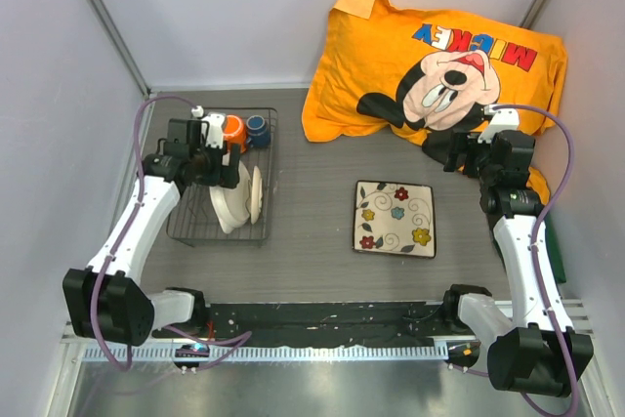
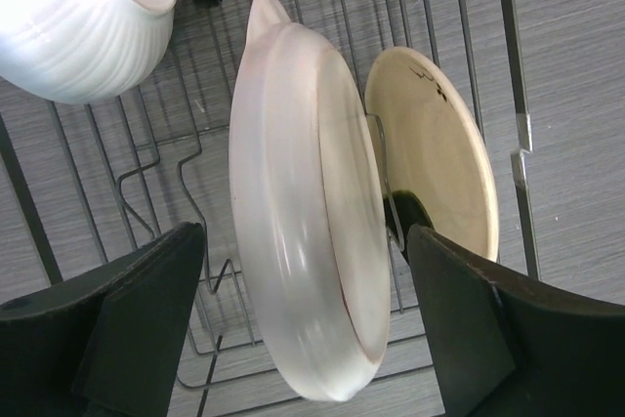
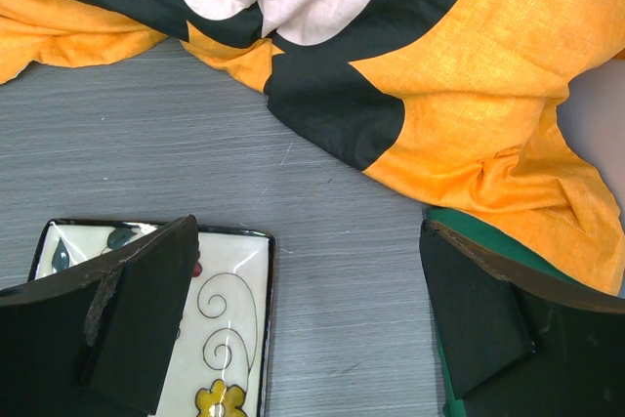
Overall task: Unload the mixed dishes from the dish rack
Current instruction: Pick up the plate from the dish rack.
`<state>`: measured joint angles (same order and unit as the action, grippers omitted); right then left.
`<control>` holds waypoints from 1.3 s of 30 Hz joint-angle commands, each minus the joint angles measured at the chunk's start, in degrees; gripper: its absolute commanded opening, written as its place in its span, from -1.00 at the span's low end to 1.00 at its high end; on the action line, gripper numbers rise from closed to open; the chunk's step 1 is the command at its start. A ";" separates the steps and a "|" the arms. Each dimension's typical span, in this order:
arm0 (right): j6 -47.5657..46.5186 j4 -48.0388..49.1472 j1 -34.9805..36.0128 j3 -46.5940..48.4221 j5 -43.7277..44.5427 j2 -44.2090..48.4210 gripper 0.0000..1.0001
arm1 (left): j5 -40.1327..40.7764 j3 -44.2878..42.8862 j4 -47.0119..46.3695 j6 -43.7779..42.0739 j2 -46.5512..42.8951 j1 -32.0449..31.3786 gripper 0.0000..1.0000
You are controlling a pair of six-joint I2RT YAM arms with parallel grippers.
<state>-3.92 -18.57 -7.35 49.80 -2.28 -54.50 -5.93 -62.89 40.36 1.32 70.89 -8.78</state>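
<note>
Glazed white ceramic is filling the left wrist view: the big bowl [image 2: 303, 212] is standing on edge among the thin dark wires of the rack [image 1: 190, 227]. The left jaws are hanging spread, one on each side of it, not yet touching. Judged step: a grasp of this bowl is being set up, since the flowered plate [image 1: 395, 219] is already lying flat on the grey, grained surface [image 1: 312, 271], well apart from the rack. The next move is probably calling for a descent and a firm pinch on the smooth, thick, curved wall, which looks slippery. A cream dish [image 2: 439, 163] is leaning just beside it. A ribbed bowl [image 2: 78, 26], an orange mug [image 1: 234, 131] and a blue cup [image 1: 257, 129] are sitting at the far end. The right jaws are hanging spread and empty near the soft orange pillow [image 1: 430, 56].
</note>
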 commanded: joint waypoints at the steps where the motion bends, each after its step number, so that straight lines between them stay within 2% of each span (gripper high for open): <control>1: 0.23 1.08 -0.29 1.62 -0.09 0.80 0.99 | -2.49 0.40 -3.62 0.26 1.79 1.04 0.68; 3: 0.14 1.08 -0.29 1.61 -0.09 0.80 0.99 | -3.99 0.40 -3.79 0.43 2.40 1.65 0.57; 6: 0.06 1.08 -0.29 1.61 -0.18 0.80 0.99 | -5.75 0.58 -4.15 0.70 3.28 1.66 0.50; 16: 0.06 1.08 -0.20 1.61 -0.09 0.89 1.00 | -7.51 1.46 -4.94 0.79 5.22 1.74 0.43; 24: 0.06 1.08 -0.29 1.61 -0.09 0.89 0.99 | -7.25 1.99 -4.94 0.70 4.78 1.66 0.23; 34: 0.06 1.08 -0.29 1.53 -0.18 0.80 0.99 | -7.34 0.76 -4.32 0.61 4.52 1.66 -0.11; 39: -0.03 0.99 -0.29 1.62 -0.26 0.62 0.99 | -7.51 -0.47 -4.06 0.61 4.16 1.66 -0.38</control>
<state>-3.95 -18.55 -7.35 49.80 -2.28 -54.50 -12.05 -60.90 37.17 3.25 76.03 -7.20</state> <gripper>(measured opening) 0.996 0.461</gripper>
